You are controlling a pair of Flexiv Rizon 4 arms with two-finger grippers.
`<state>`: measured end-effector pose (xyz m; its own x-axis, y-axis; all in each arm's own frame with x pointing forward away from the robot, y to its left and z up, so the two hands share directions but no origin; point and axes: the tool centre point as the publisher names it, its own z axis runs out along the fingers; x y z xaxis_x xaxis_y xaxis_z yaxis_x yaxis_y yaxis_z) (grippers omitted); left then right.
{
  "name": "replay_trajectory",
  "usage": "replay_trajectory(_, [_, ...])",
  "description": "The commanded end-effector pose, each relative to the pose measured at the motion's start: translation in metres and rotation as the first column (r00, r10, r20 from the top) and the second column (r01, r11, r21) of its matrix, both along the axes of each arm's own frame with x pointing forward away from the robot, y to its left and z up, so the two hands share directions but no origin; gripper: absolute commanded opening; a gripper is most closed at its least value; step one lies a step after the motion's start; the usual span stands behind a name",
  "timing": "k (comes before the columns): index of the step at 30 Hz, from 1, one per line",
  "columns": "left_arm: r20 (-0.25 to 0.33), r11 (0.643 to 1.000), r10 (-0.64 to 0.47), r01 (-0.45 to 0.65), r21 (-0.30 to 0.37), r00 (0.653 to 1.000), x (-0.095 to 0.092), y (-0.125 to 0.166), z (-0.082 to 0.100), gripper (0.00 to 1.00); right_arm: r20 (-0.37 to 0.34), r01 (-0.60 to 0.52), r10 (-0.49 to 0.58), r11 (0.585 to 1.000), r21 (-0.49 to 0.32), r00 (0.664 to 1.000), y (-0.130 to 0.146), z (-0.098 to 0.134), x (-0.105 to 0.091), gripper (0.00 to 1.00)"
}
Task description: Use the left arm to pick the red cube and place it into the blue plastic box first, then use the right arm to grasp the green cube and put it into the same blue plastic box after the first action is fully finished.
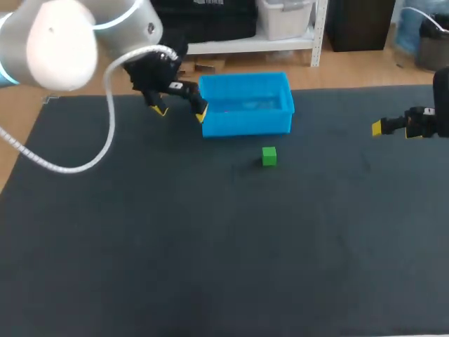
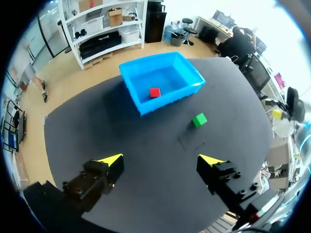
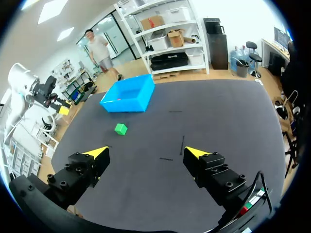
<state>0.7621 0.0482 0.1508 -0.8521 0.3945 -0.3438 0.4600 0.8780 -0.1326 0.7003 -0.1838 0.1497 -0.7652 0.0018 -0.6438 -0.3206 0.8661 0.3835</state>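
My left gripper (image 1: 181, 111) stands wide open with nothing between its yellow tips. In the head view it sits by the left end of the blue plastic box (image 1: 245, 123), and in its own wrist view the box lies ahead of the fingers, well clear of them. The red cube (image 2: 154, 92) rests on the floor of the box, near its front wall. The green cube (image 1: 269, 156) sits on the dark table (image 1: 210, 246) just in front of the box, close to it but not touching it. My right gripper (image 1: 393, 130) is out near the table's right side, well apart from the green cube, its fingers spread wide and holding nothing.
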Motion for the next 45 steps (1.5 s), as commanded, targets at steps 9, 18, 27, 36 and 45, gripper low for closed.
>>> replay_trajectory(9, [0.362, 0.974, 0.079, 0.006, -0.228, 0.929, -0.048, 0.026, -0.015, 1.00, 0.000, -0.001, 0.001, 1.000, -0.001, 1.000, -0.001, 0.000, 0.000, 1.00])
replay_trajectory(18, [0.354, 0.966, 0.019, 0.074, -0.250, 0.935, -0.054, 0.031, -0.013, 1.00, 0.000, -0.001, 0.001, 1.000, -0.001, 1.000, -0.001, 0.000, 0.000, 1.00])
replay_trajectory(27, [0.356, 0.954, -0.043, 0.144, -0.262, 0.933, -0.055, 0.032, -0.009, 1.00, 0.000, -0.001, 0.001, 1.000, -0.001, 1.000, -0.001, 0.000, 0.000, 1.00])
replay_trajectory(36, [0.319, 0.942, -0.071, 0.169, -0.289, 0.945, -0.061, 0.040, -0.012, 1.00, 0.000, -0.001, 0.001, 1.000, -0.001, 1.000, -0.001, 0.000, 0.000, 1.00])
replay_trajectory(45, [0.288, 0.938, -0.136, 0.217, -0.269, 0.948, -0.065, 0.047, -0.012, 1.00, 0.000, -0.001, 0.001, 1.000, -0.001, 1.000, -0.001, 0.000, 0.000, 1.00])
